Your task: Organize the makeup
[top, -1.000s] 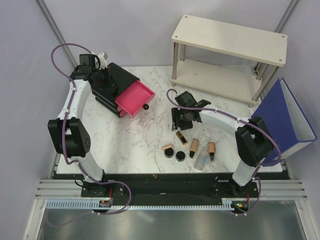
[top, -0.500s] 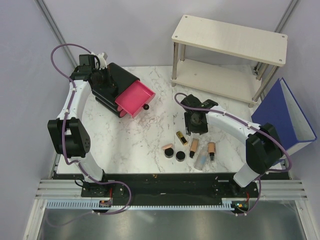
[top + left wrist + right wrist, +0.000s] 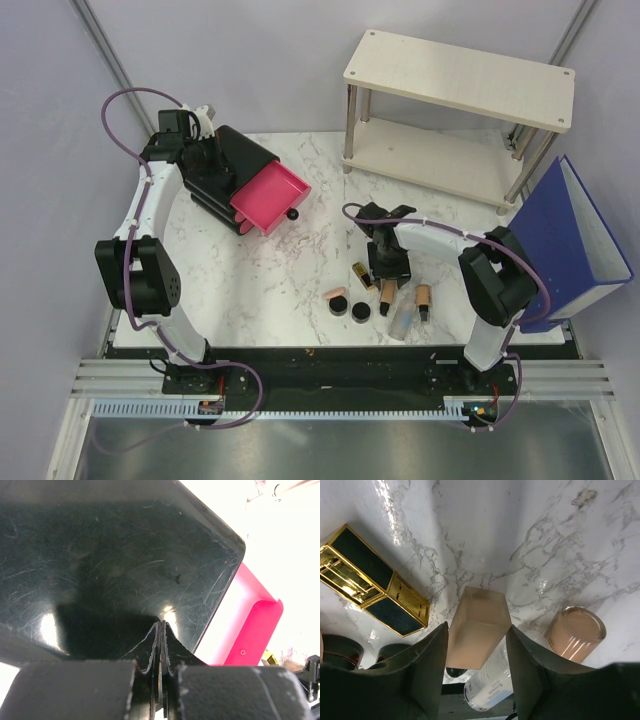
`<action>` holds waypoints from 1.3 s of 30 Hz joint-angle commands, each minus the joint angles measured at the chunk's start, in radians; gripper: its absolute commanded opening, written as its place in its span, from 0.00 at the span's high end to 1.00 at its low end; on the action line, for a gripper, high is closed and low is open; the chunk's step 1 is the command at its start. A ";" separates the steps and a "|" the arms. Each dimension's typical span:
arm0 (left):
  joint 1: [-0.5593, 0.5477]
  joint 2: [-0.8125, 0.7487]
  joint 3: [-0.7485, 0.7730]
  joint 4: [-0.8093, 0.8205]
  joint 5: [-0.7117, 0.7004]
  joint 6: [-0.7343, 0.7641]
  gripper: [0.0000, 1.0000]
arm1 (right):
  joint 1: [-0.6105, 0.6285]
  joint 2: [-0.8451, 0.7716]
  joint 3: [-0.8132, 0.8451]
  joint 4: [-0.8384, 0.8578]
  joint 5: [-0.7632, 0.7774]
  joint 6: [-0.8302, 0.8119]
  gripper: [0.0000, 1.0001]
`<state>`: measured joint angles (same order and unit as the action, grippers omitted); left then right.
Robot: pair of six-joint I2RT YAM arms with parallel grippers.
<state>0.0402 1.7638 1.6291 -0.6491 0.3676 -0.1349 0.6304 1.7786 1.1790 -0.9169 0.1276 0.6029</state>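
Straddling the peach tube (image 3: 477, 630) lying on the marble table (image 3: 560, 540) beside the gold lipstick (image 3: 375, 580), the right gripper (image 3: 477, 626) is held apart; a grasp seems begun, and closing squarely is called for next.

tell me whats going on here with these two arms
The right gripper is down over a square peach tube on the marble table, with its fingers open on either side of the tube and not yet closed. The gold-and-black lipstick and a clear tube lie close beside it. The left gripper is shut at the top of the black box, whose pink drawer is pulled open.
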 commanded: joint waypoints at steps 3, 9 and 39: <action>0.009 0.059 -0.061 -0.175 -0.082 0.060 0.98 | -0.020 0.018 0.002 0.055 -0.059 0.031 0.69; 0.009 0.059 -0.061 -0.175 -0.082 0.061 0.98 | -0.029 -0.028 0.086 0.020 0.000 0.028 1.00; 0.010 0.080 -0.057 -0.178 -0.009 0.054 0.98 | 0.017 0.430 1.010 0.522 -0.398 0.368 1.00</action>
<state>0.0498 1.7687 1.6295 -0.6472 0.4030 -0.1318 0.6201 2.1834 2.0743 -0.5385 -0.2298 0.8917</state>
